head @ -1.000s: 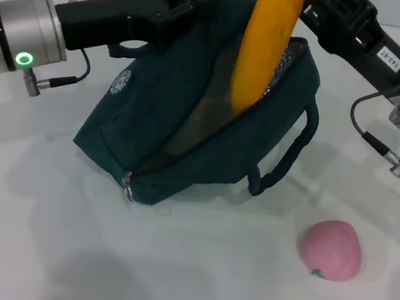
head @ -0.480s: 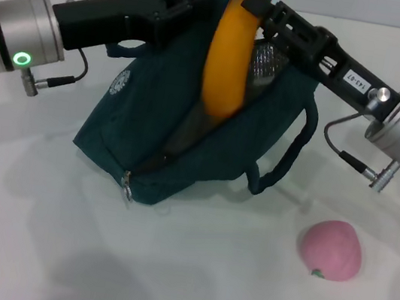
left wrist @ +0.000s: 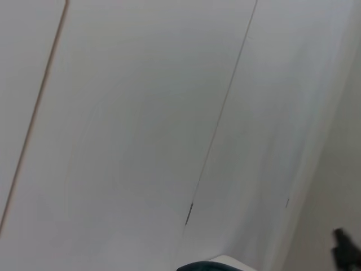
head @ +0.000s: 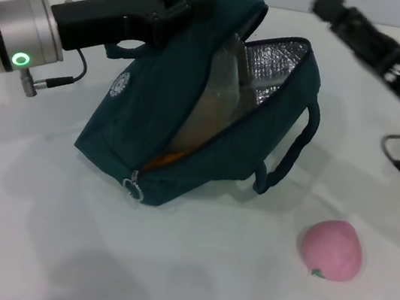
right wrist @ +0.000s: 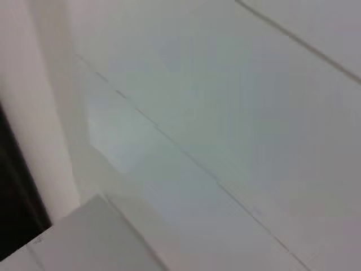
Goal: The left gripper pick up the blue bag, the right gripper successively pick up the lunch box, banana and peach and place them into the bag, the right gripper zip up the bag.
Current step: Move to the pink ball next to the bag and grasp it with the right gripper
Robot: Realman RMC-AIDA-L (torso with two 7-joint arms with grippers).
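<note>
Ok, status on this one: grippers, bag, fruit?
Left gripper holding blue bag up by its top. Right gripper clear of the bag. Banana inside; peach on table. Nothing blocking.

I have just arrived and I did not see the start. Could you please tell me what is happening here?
The left gripper holds up the top of the blue bag, which stands open on the table. An orange sliver of the banana shows inside, beside the clear lunch box. The right gripper is up beside the bag, holding nothing. The peach lies on the table.
</note>
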